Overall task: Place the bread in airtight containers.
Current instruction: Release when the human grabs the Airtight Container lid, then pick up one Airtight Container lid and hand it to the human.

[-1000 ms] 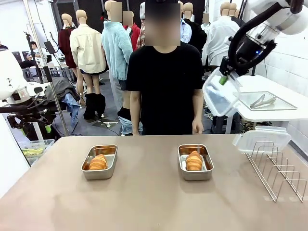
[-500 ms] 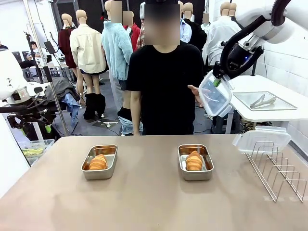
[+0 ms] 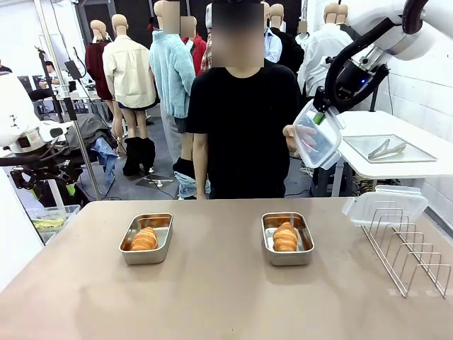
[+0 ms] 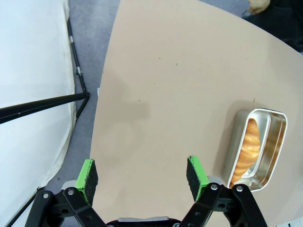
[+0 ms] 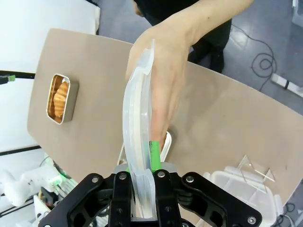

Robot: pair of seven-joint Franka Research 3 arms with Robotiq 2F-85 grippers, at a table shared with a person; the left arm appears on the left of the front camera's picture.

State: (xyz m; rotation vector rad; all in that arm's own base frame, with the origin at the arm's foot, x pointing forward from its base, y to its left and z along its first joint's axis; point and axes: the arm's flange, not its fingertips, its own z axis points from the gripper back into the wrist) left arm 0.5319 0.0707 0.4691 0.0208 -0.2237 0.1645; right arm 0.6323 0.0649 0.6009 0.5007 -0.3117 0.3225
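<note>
Bread: left roll (image 3: 144,239) in left tin (image 3: 146,258), right roll (image 3: 286,236) in right tin (image 3: 287,259), both rounded steel tins uncovered mid-table (image 3: 212,304), smooth tan top around them. Right gripper (image 3: 323,117) pinches clear lid (image 3: 316,142) high beyond the far edge, with the person's hand (image 3: 290,138) against it. Left gripper (image 4: 142,172) spread wide, empty, by the table's side edge.

front camera faces the person (image 3: 241,127) across the table (image 3: 212,297); wrist cameras look down onto it.

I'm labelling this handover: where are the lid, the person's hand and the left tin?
lid (image 3: 318,145), front view, middle of its clear panel.
person's hand (image 5: 163,75), right wrist view, middle of the hand.
left tin (image 3: 145,258), front view, its near wall.
</note>
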